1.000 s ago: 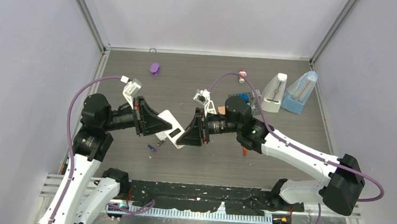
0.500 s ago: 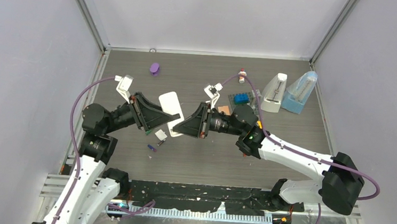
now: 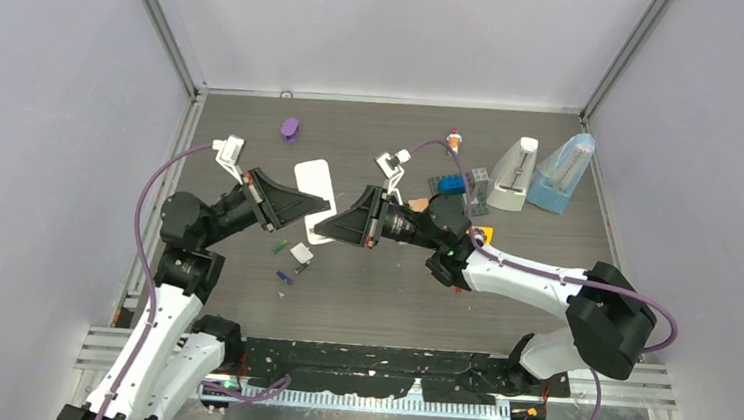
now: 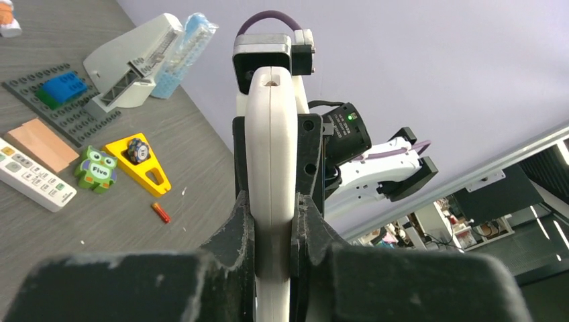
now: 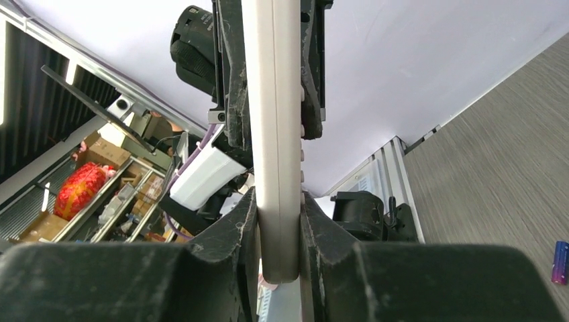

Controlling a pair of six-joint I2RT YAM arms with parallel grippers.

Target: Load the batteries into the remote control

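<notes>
1. Remote control (image 3: 312, 180) update: hanging up above the desk (image 3: 392, 292), edge-on between both arms.
2. Left gripper (image 4: 272, 215): jaws pinching one end.
3. Right gripper (image 5: 278, 221): jaws clamping the other end.
4. Green battery (image 3: 276, 248), purple battery (image 3: 284, 276): lying loose on desk nearby.

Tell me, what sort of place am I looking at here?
Probably a robotics lab test cell: left gripper and right gripper both clamp one remote above a walled-in table, with stocked storage shelves beyond.
</notes>
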